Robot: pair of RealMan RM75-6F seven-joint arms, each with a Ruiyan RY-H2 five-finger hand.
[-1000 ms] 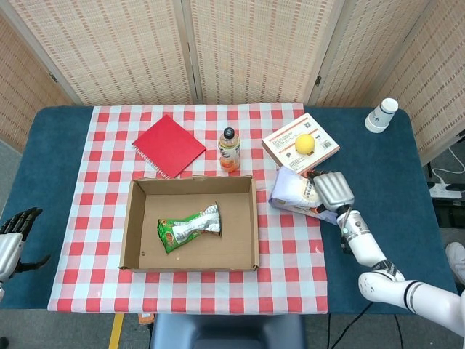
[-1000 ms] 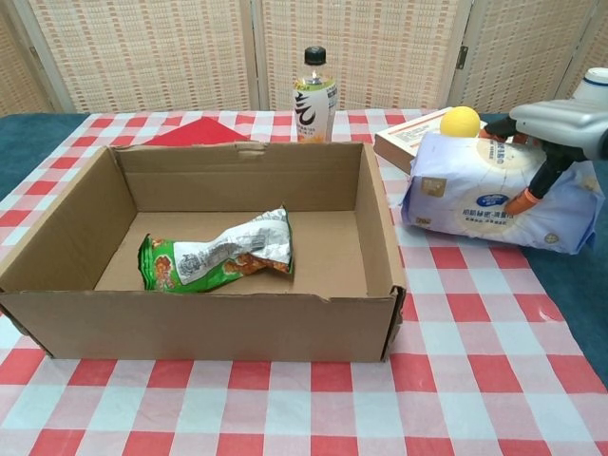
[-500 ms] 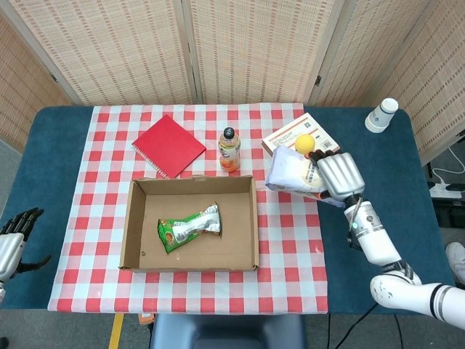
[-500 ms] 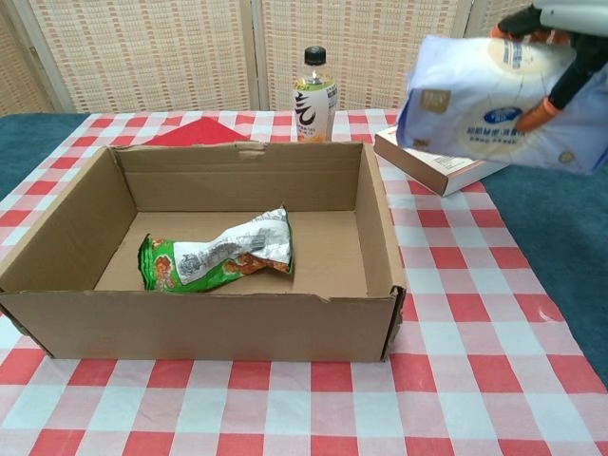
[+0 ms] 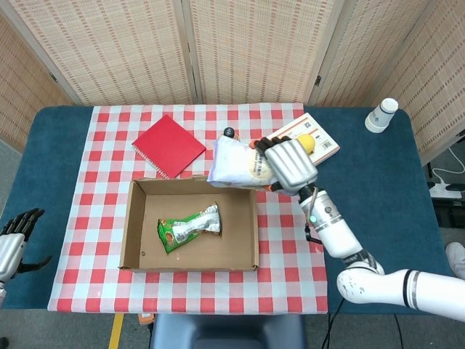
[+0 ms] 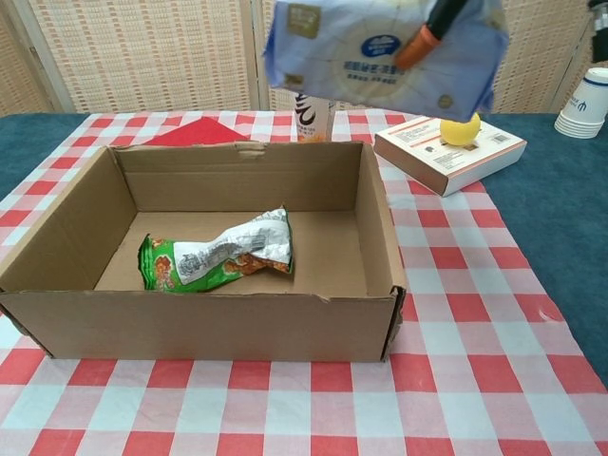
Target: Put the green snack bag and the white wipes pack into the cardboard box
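The white wipes pack (image 5: 236, 161) is gripped by the right hand (image 5: 290, 164) and held in the air above the far-right corner of the cardboard box (image 5: 138, 233), clear of the rim. In the chest view the pack (image 6: 380, 52) is seen high over the box's back wall (image 6: 242, 176), w/ an orange-tipped finger (image 6: 418, 43) pressed on its front.

The green snack bag (image 5: 187, 227) lies flat on the box floor, nearer the left wall. The box sits on the checked cloth (image 5: 290, 254) toward the table's near edge.

The left hand (image 5: 16, 233) is seen at the table's near-left corner, off the cloth, fingers open, nothing held.

A bottle (image 5: 228, 133) stands just behind the pack, mostly hidden. A red notebook (image 5: 168, 145) lies toward the far-left of the cloth. A flat book-like box (image 6: 446, 152) w/ a yellow ball (image 6: 460, 130) on it is at the cloth's far-right. A paper cup (image 5: 381, 115) stands at the table's far-right corner.
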